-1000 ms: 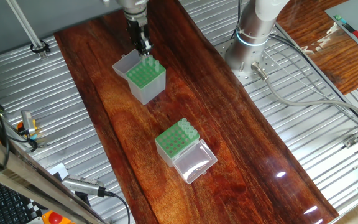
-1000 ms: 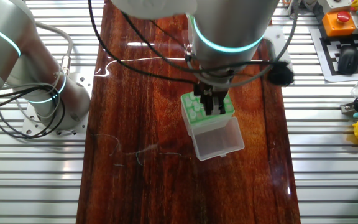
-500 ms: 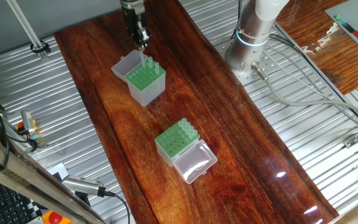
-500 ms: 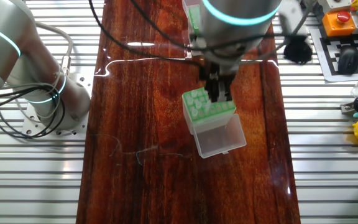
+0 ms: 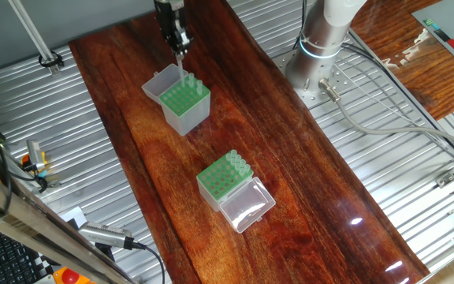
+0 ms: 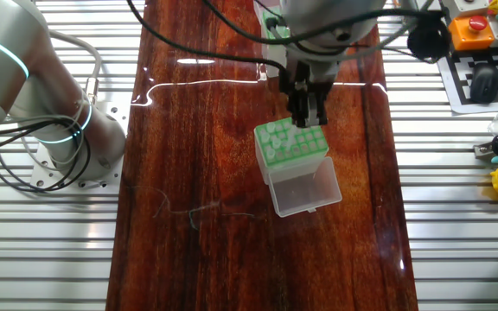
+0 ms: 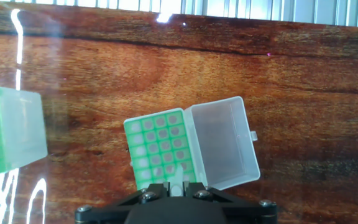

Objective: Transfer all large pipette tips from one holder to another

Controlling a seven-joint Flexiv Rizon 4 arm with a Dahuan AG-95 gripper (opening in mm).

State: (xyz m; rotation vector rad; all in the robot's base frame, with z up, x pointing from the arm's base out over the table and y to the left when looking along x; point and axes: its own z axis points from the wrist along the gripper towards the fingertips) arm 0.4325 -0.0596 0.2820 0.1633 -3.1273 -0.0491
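My gripper hangs above the taller grey-sided holder, shut on one large pipette tip that points down with its lower end still in the green top plate. Other tips stand along that holder's far right edge. In the hand view the held tip shows between the fingers, over the holder and its open lid. The shorter box with a green plate and a big clear lid sits nearer the camera, with a row of tips on its far edge.
The shorter box shows at the left edge of the hand view and behind the arm in the other fixed view. The arm's base stands right of the wooden board. Ribbed metal table lies on both sides.
The gripper has risen from the taller holder's top plate, drawing one tip partly out of its hole. Both boxes stay put.
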